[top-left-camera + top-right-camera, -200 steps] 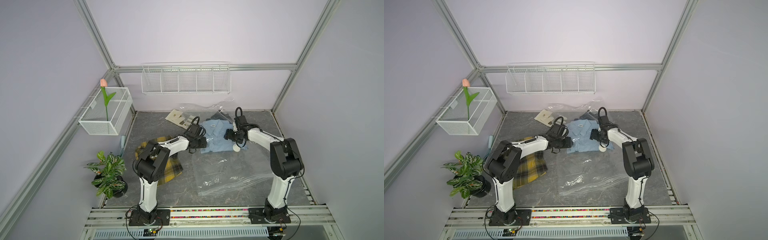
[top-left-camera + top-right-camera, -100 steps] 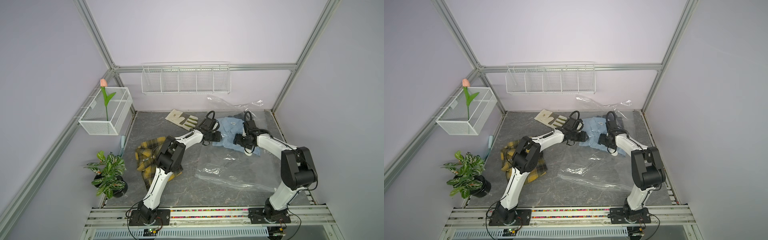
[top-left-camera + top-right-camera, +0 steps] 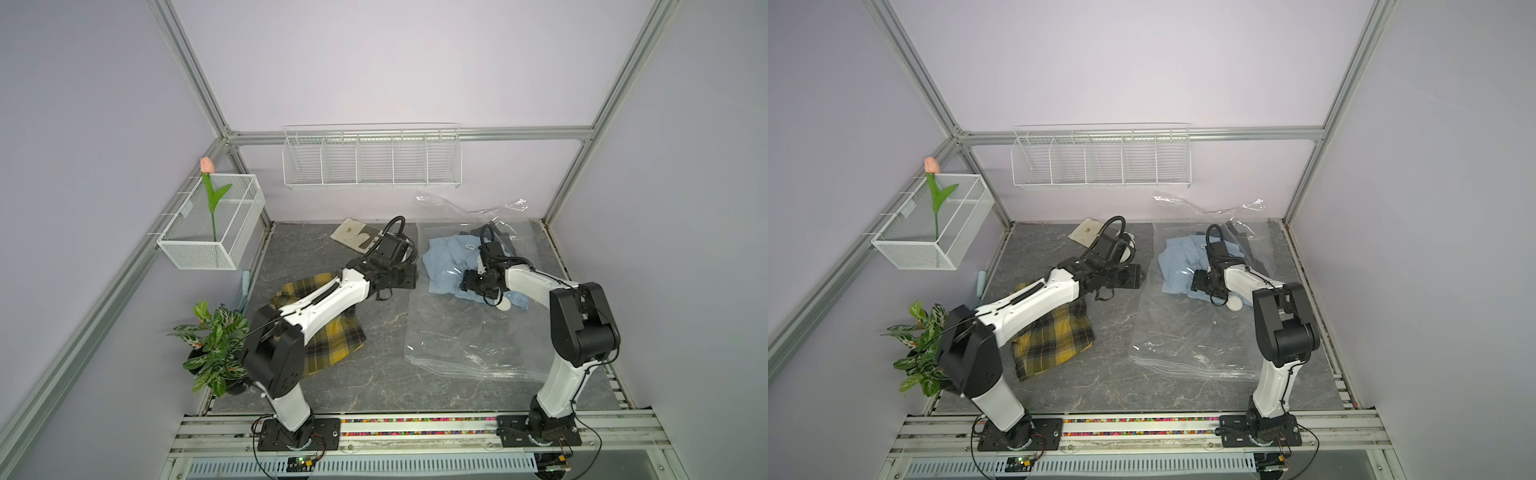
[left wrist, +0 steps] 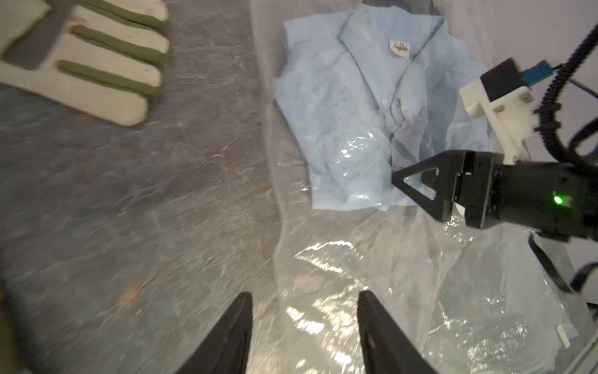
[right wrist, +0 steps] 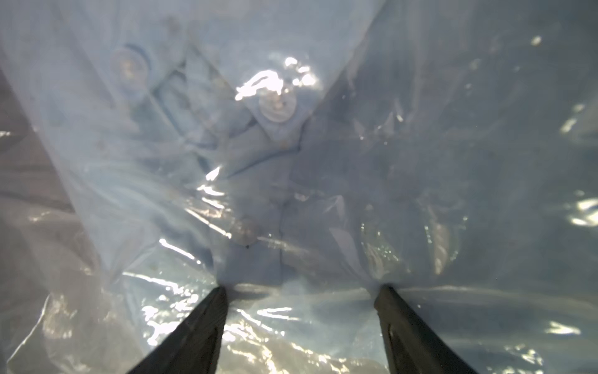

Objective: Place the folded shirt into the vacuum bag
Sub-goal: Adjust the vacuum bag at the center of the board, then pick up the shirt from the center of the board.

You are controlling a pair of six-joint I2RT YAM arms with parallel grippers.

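On the left of the counter (image 3: 374,382) lies a plaid cloth (image 3: 332,336), and behind it a glove (image 3: 357,235). My left fingers (image 3: 409,277) are open and hold nothing, above the left edge of the bag (image 3: 453,332). The bag lies flat, its long axis going from the back wall to the front rail, with the zip strip (image 3: 469,365) at the near end. The shirt (image 3: 446,262) is at the far end, seen through the plastic, collar toward the wall. My right fingers (image 3: 466,282) are open too, tips against the plastic over the shirt.
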